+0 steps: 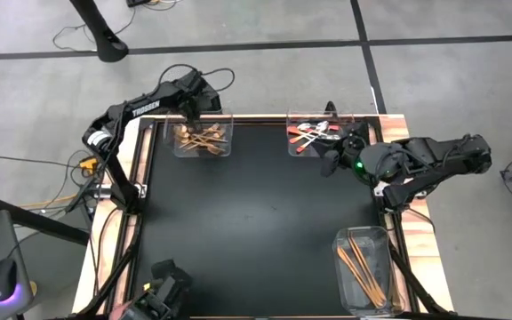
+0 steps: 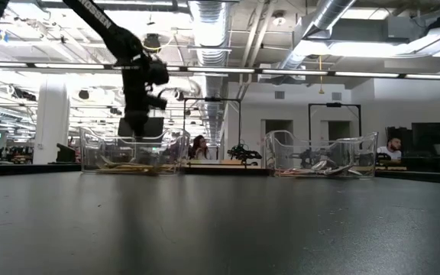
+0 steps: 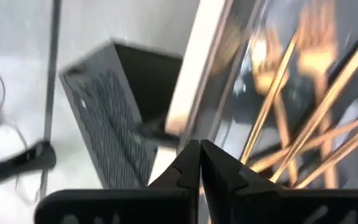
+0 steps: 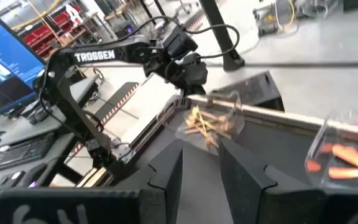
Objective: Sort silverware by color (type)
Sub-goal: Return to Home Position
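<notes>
Copper-gold forks (image 1: 204,139) lie in a clear bin (image 1: 227,149) at the table's far left; they also show in the left wrist view (image 3: 319,46). My left gripper (image 1: 190,114) hovers over that bin's far left corner, shut with nothing between its fingers (image 3: 199,163). Red-handled spoons (image 1: 312,135) lie in a second clear bin (image 1: 293,149) at the far right. My right gripper (image 1: 331,162) hangs just near of that bin, open (image 4: 201,163) and pointing across the table toward the fork bin (image 4: 211,122). Long gold sticks (image 1: 364,265) lie in a third bin (image 1: 340,267) at the near right.
The black mat (image 1: 247,222) stretches between the three bins. The table's wooden rim (image 1: 124,213) runs along the left side. Cables (image 1: 83,178) lie on the floor to the left. In the low view both far bins (image 2: 132,153) (image 2: 323,156) stand against the room behind.
</notes>
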